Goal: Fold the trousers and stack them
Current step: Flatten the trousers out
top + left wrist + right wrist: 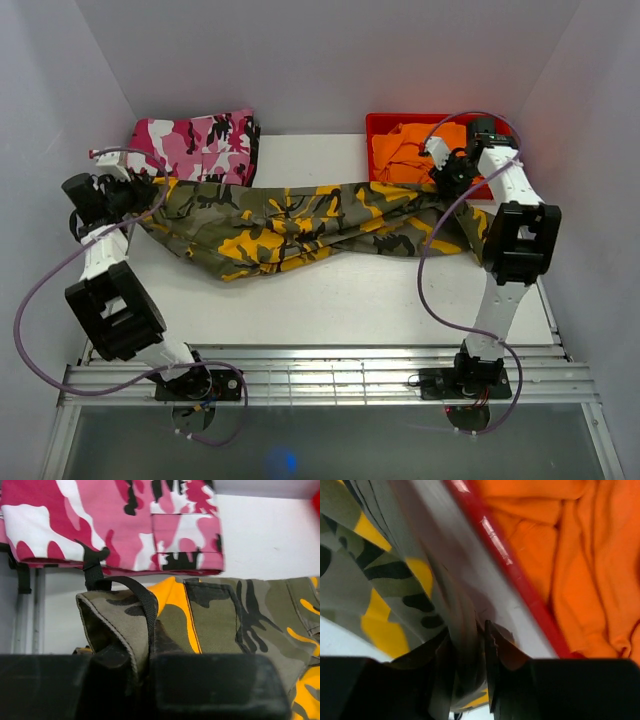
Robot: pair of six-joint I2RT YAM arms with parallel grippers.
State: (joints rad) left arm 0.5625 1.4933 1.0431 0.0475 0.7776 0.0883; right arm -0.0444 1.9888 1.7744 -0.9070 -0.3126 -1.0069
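Observation:
The trousers (300,222), in olive, orange-yellow and black camouflage, hang stretched in a long band across the middle of the table. At the band's left end my left gripper (133,193) is shut on the trousers' waistband edge (120,625), beside a black belt loop (145,605). At the right end my right gripper (447,175) is partly open around a bunched fold of the trousers (465,645), just in front of the red tray. Cloth fills the gap between both pairs of fingers.
Folded pink, white and black camouflage trousers (200,145) lie at the back left, close behind the left gripper. A red tray (385,125) holding a plain orange garment (405,152) stands at the back right. White walls enclose the table on three sides.

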